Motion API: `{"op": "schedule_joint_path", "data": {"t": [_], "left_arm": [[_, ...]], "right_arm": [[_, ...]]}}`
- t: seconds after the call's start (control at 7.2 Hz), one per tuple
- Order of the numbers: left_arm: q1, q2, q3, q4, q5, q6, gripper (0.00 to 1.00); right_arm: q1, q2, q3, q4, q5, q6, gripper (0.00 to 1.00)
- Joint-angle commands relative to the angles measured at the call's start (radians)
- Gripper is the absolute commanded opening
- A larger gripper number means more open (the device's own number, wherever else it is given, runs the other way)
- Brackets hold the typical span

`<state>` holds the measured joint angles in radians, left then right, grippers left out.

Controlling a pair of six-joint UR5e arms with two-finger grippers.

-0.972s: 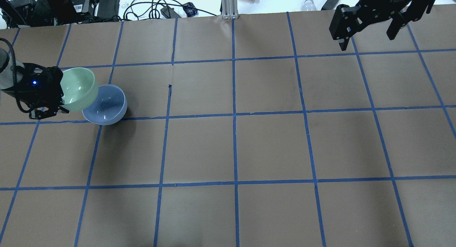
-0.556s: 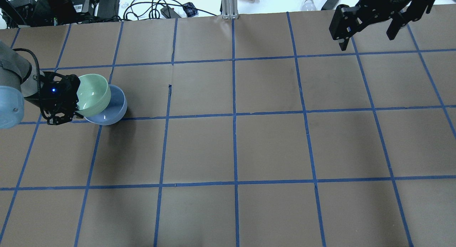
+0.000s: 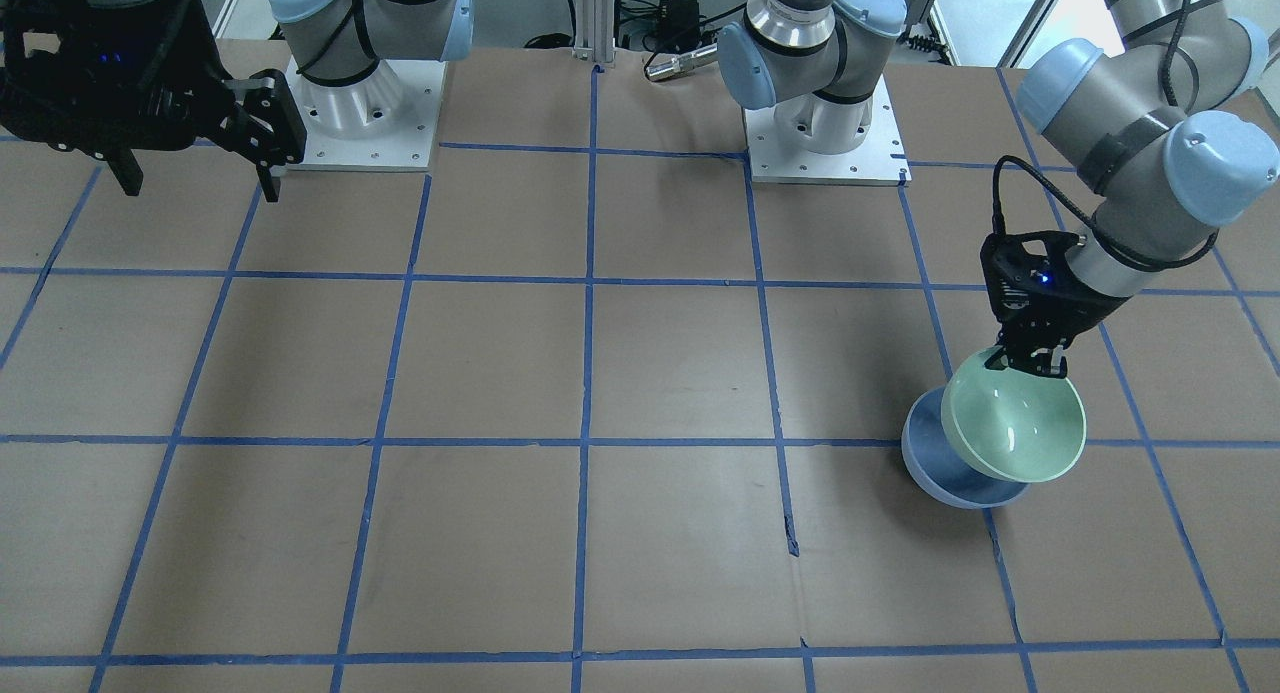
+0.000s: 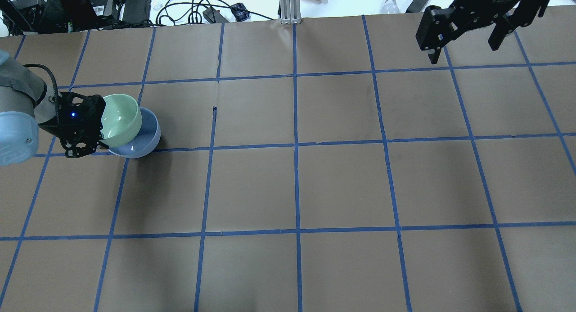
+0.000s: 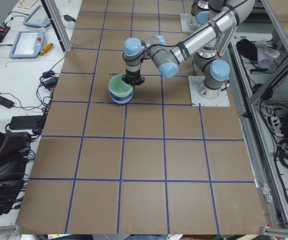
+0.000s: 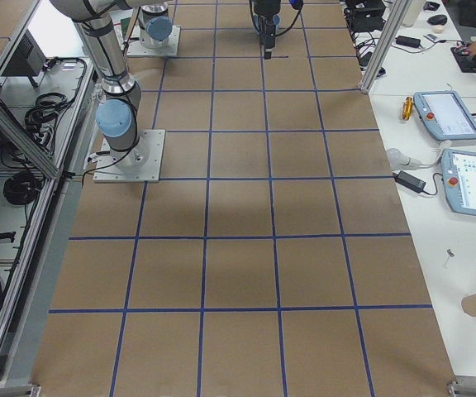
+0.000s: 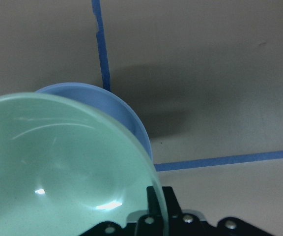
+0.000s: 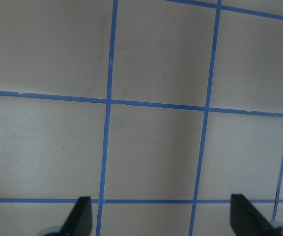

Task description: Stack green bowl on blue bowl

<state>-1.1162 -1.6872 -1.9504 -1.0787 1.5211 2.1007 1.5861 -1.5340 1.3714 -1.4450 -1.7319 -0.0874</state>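
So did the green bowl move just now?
Yes. In the overhead view the green bowl has moved right, covering more of the blue bowl, which stayed put.

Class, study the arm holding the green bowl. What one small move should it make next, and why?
Probably a slight shift to centre it before lowering. The left gripper pinches the green bowl by its rim, tilted, over the blue bowl, whose rim shows on one side only, so they look misaligned.
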Motion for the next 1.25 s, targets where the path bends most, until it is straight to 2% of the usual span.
{"op": "schedule_joint_path", "data": {"t": [0.0, 0.42, 0.56, 0.83, 1.11], "left_arm": [[0.001, -0.015, 0.004, 0.008, -0.002, -0.078, 0.92], [-0.013, -0.005, 0.057, -0.026, 0.001, -0.189, 0.92], [-0.048, 0.012, 0.097, -0.103, -0.001, -0.274, 0.92], [-0.184, 0.053, 0.239, -0.307, 0.005, -0.544, 0.92], [-0.244, 0.060, 0.339, -0.423, 0.002, -0.805, 0.94]], "right_arm": [[0.000, 0.000, 0.000, 0.000, 0.000, 0.000, 1.00], [0.000, 0.000, 0.000, 0.000, 0.000, 0.000, 1.00], [0.000, 0.000, 0.000, 0.000, 0.000, 0.000, 1.00], [0.000, 0.000, 0.000, 0.000, 0.000, 0.000, 1.00], [0.000, 0.000, 0.000, 0.000, 0.000, 0.000, 1.00]]}}
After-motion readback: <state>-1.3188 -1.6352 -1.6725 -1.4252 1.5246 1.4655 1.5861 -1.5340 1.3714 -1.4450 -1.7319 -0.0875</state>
